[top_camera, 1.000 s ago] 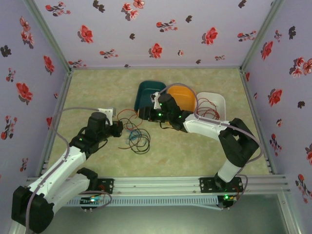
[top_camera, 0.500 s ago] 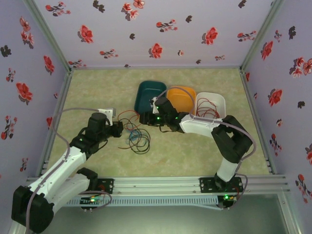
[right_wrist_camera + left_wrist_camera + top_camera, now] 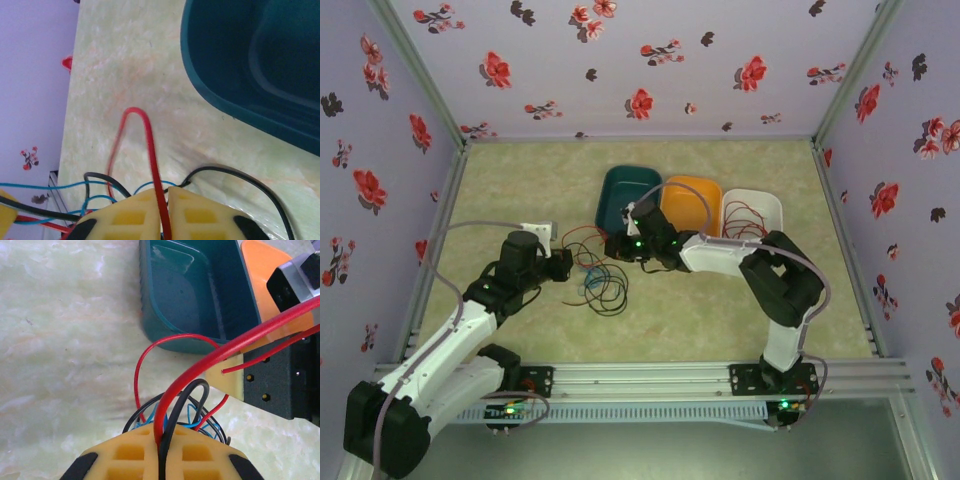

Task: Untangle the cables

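Both arms low and inward, left tool [image 3: 162, 440] and right tool [image 3: 164, 200] each tight on cables [image 3: 605, 290].

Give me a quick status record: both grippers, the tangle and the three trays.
left gripper: shut on cables, one red and one black between its pads
right gripper: shut on red cable
tangle: black, red and blue loops on the table, between the grippers
teal tray: empty
orange tray: nothing seen inside
white tray: holds a loose red cable
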Robot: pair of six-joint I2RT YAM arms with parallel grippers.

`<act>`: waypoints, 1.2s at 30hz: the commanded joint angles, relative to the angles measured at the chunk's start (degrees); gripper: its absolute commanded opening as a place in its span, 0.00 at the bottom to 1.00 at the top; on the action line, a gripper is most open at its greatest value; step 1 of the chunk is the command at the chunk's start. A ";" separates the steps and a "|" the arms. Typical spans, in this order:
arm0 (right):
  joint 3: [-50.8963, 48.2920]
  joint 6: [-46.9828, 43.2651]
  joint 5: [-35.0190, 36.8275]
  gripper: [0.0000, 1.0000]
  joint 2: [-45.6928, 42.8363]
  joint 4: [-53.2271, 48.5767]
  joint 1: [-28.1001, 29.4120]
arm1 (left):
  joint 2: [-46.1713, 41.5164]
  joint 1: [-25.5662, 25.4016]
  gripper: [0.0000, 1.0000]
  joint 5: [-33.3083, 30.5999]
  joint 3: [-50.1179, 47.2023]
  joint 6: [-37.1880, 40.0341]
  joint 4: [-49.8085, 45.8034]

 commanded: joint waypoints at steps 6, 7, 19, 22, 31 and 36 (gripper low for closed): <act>1.81 -4.90 4.66 0.00 -8.11 -6.39 0.37 | -0.08 0.40 0.10 -4.09 -1.30 -3.15 -4.50; 1.78 -5.35 5.01 0.00 -9.19 -7.00 0.41 | 0.06 0.42 0.10 -5.62 -1.44 -3.94 -5.43; 2.81 -11.75 10.69 0.00 -20.54 -15.68 0.44 | 3.41 4.60 0.23 -11.50 -5.94 -15.69 -6.87; 3.41 -13.40 12.09 0.00 -23.11 -18.17 0.44 | 4.19 6.19 0.24 -11.50 -7.02 -18.35 -6.63; 4.96 -18.29 16.05 0.00 -30.06 -23.71 0.49 | 3.98 8.23 0.26 -11.08 -8.71 -21.36 -5.70; 7.16 -21.94 21.32 0.00 -34.40 -28.93 0.42 | 3.55 8.85 0.27 -10.97 -8.75 -21.47 -6.35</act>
